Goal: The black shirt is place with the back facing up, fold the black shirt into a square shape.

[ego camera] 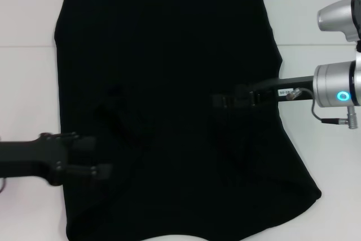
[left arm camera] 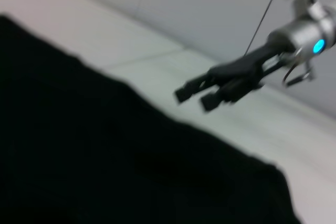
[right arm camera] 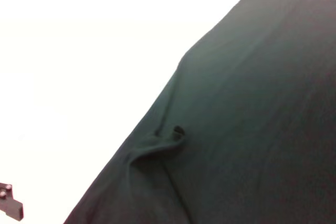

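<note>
The black shirt (ego camera: pixel 169 43) lies spread flat on the white table (ego camera: pixel 28 15), plain side up, with no lettering showing. My left gripper (ego camera: pixel 93 156) is open and empty over the shirt's near left part. My right gripper (ego camera: pixel 221 101) reaches in from the right over the shirt's middle right. The left wrist view shows it (left arm camera: pixel 195 97) open and empty, held above the cloth (left arm camera: pixel 79 145). The right wrist view shows the shirt (right arm camera: pixel 252 103) with a small raised wrinkle (right arm camera: pixel 157 142) near its edge.
Bare white table shows along the left side, the far edge and the right side (ego camera: pixel 316 156) of the shirt. The right arm's silver wrist (ego camera: pixel 335 86) with a blue light hangs over the table's right side. A pale wall (left arm camera: pixel 210 3) stands behind.
</note>
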